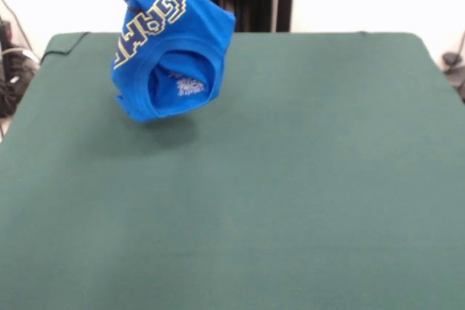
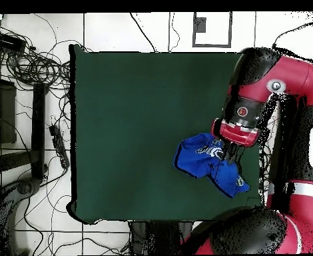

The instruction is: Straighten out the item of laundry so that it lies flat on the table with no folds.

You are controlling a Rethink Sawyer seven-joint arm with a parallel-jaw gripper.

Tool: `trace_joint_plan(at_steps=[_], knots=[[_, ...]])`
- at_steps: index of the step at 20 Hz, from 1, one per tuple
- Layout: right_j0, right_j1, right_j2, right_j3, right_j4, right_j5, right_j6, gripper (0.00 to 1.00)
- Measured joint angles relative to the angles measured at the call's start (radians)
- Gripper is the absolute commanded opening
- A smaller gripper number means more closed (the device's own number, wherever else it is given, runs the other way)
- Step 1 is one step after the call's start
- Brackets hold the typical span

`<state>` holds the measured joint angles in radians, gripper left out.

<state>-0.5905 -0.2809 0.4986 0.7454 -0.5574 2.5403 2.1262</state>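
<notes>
Green table [image 1: 290, 179] bare under me, cables on the floor beyond its edges. My gripper [image 2: 233, 152] is clamped on the blue T-shirt [image 1: 171, 56], which hangs bunched above the table's corner nearest my base. I'd lower slowly and drag it toward the open middle, so the hem unrolls; nothing blocks

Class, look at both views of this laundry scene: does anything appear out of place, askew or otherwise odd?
Yes. The blue T-shirt is not lying on the green table: it hangs bunched in the air from the gripper, near one table corner, casting a shadow on the cloth below. Its lettering is crumpled and tilted. Nothing looks damaged.
</notes>
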Motion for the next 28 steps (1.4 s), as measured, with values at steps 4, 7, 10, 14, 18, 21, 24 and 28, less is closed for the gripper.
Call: trace_joint_plan(at_steps=[4,7,10,14,18,21,24,28], knots=[[0.000,0.010,0.016,-0.034,-0.022,-0.001,0.000,0.00],[-0.001,0.021,0.016,-0.039,-0.011,-0.013,0.000,0.00],[-0.004,0.034,0.016,-0.039,0.009,-0.042,0.000,0.00],[-0.010,0.064,0.016,-0.032,0.066,-0.161,0.000,0.00],[-0.014,0.089,0.009,-0.002,0.135,-0.318,0.000,0.00],[-0.014,0.106,0.001,0.029,0.177,-0.435,0.000,0.00],[-0.014,0.134,-0.003,0.073,0.232,-0.571,0.000,0.00],[-0.014,0.157,-0.006,0.118,0.286,-0.649,0.000,0.00]])
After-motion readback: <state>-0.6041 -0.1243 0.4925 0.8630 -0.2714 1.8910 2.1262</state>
